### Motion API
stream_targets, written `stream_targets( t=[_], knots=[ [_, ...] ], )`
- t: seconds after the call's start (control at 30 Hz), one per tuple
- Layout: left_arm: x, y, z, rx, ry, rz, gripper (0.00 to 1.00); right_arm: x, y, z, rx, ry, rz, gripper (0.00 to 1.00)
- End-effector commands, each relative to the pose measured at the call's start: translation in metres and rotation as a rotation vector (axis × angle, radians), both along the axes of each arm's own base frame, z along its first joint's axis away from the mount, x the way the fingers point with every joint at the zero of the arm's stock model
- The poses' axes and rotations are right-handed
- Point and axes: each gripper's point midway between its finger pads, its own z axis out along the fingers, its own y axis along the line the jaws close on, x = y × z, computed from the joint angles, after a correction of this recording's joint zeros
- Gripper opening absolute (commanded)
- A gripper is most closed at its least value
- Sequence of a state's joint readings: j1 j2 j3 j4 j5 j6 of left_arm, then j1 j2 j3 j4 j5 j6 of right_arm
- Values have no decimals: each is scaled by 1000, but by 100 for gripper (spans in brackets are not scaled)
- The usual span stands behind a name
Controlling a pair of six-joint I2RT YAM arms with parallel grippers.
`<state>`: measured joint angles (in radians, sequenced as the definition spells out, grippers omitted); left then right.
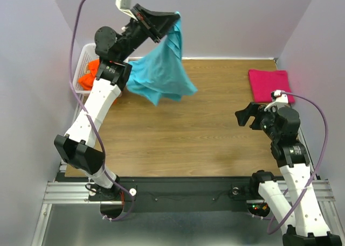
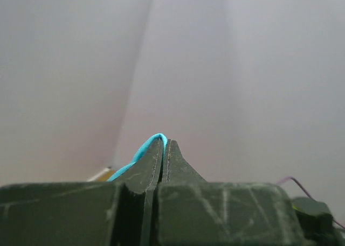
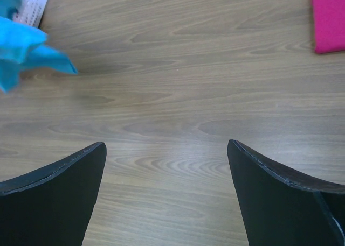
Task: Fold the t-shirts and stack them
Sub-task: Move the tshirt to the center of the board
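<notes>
Near right, the right gripper [image 1: 245, 117] hovers empty, jaws wide apart. Beyond lies a folded magenta t-shirt [image 1: 269, 84]. Far left, the raised left gripper [image 1: 175, 17] pinches a limp, light turquoise t-shirt [image 1: 161, 74]; a dangling corner seems best to grab. The left wrist view shows the pinch, the top view the drape.

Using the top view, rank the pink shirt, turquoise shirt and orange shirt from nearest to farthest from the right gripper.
1. Pink shirt, folded, just beyond the right gripper.
2. Turquoise shirt, hanging from the left gripper, mid-left.
3. Orange shirt, in the basket, far left.
</notes>
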<state>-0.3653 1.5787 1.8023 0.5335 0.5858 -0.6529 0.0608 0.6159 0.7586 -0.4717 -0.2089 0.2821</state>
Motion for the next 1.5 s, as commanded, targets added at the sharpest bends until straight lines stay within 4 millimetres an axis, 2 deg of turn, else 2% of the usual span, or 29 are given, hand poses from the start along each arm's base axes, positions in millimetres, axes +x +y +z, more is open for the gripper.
stream_targets(
  t=[0.0, 0.07, 0.13, 0.2, 0.27, 0.3, 0.37, 0.4, 0.43, 0.47, 0.5, 0.53, 0.57, 0.6, 0.67, 0.7, 0.73, 0.8, 0.83, 0.87, 0.93, 1.0, 1.13, 1.23, 1.3, 1.33, 1.4, 1.43, 1.47],
  knots=[
    [-85, -8, 49, -21, -200, -146, 0, 0, -6, 37, -8, -108, -34, 100],
    [-108, -21, 47, -11, -205, -217, 0, 0, -10, 40, -21, -121, -56, 100],
    [-121, -30, 43, -6, -199, -267, 0, 1, -16, 42, -35, -129, -85, 100],
    [-140, -49, 27, 28, -184, -357, 1, 2, -21, 46, -49, -140, -108, 100],
    [-149, -59, 11, 49, -160, -400, 8, 2, -22, 47, -60, -143, -110, 100],
    [-140, -65, -14, 74, -103, -396, 12, 3, -22, 48, -60, -145, -110, 100],
    [-131, -61, -34, 98, -49, -334, 35, 3, -21, 48, -60, -144, -105, 100],
    [-104, -60, -65, 134, 75, -231, 47, 3, -20, 47, -58, -142, -101, 100],
    [-90, -54, -79, 186, 68, -122, 62, 2, -18, 47, -56, -140, -91, 100],
    [-62, -33, -83, 174, 139, 79, 66, 2, -18, 44, -54, -134, -87, 100],
    [-45, -21, -98, 208, 198, 191, 70, 2, -17, 43, -53, -131, -84, 100],
    [-26, -1, -127, 282, 299, 312, 72, 2, -16, 41, -52, -126, -78, 100],
    [-11, 18, -142, 315, 345, 425, 72, 3, -15, 40, -51, -122, -74, 100],
    [15, 63, -171, 354, 465, 643, 72, 3, -14, 37, -50, -114, -67, 100],
    [33, 107, -198, 390, 551, 820, 72, 4, -12, 34, -50, -106, -57, 100],
    [38, 128, -221, 425, 617, 875, 72, 4, -12, 33, -48, -101, -55, 100],
    [51, 158, -238, 433, 673, 947, 72, 4, -11, 31, -47, -96, -50, 100],
    [60, 187, -262, 451, 744, 1008, 71, 5, -10, 29, -47, -91, -47, 100],
    [64, 199, -284, 484, 796, 1034, 71, 5, -10, 29, -47, -90, -47, 100],
    [69, 222, -294, 484, 830, 1095, 71, 5, -11, 29, -49, -90, -48, 100],
    [76, 240, -324, 514, 904, 1128, 69, 4, -11, 28, -46, -86, -49, 100],
    [81, 261, -344, 522, 958, 1171, 67, 5, -11, 27, -46, -83, -52, 100],
    [99, 284, -390, 564, 1063, 1197, 62, 7, -12, 25, -47, -72, -58, 100],
    [116, 298, -404, 574, 1097, 1217, 61, 10, -13, 23, -43, -60, -67, 100],
    [129, 301, -400, 569, 1080, 1234, 60, 12, -13, 22, -42, -51, -70, 100],
    [135, 315, -412, 567, 1112, 1254, 59, 13, -12, 20, -39, -41, -69, 100],
    [146, 322, -417, 563, 1127, 1261, 58, 15, -12, 19, -31, -31, -75, 100],
    [157, 325, -408, 544, 1109, 1267, 55, 16, -12, 18, -29, -25, -73, 100],
    [164, 331, -422, 551, 1135, 1271, 51, 17, -12, 16, -26, -16, -74, 100]
  ],
)
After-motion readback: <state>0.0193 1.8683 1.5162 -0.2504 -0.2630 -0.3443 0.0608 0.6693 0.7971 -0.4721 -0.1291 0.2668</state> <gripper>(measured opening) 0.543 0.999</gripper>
